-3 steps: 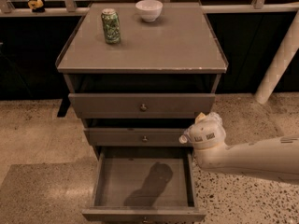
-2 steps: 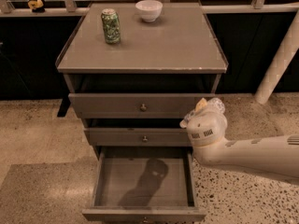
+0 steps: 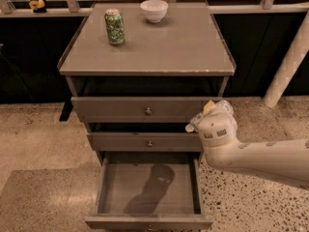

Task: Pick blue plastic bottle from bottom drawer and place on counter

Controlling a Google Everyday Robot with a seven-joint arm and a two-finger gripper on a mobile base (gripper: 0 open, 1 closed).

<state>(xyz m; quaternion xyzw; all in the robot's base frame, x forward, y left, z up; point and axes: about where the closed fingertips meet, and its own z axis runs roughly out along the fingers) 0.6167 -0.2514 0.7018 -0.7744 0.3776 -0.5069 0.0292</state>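
Three grey drawers fill the front of a cabinet standing on a speckled floor (image 3: 38, 139), and the counter (image 3: 164, 52), the flat grey top with a thin raised rim, spreads across the upper half of the view. A white robot arm (image 3: 260, 158) reaches in from the right edge, level with the middle drawer (image 3: 120, 141), which is shut like the top drawer (image 3: 111, 109) above it. The bottom drawer (image 3: 113, 187) is pulled out toward the camera, its plain grey interior holding nothing but a dark shadow (image 3: 153, 185) cast across its floor. A slanted white post (image 3: 289, 62) stands on the floor to the right of the cabinet, well apart from the arm. At the arm's end the gripper (image 3: 208, 117) hangs just off the cabinet's right front corner, between the top and middle drawer fronts, above the open drawer and below the counter's edge, its jaws clamped around the blue plastic bottle (image 3: 217, 109). That bottle lies tilted in the grasp, its whitish end pointing down and left toward the cabinet, clear of both drawer and counter. On the counter's far side, a green patterned can (image 3: 115, 27) stands upright at the left, and a white bowl (image 3: 154, 10) sits near the back edge to the can's right, apart from it.
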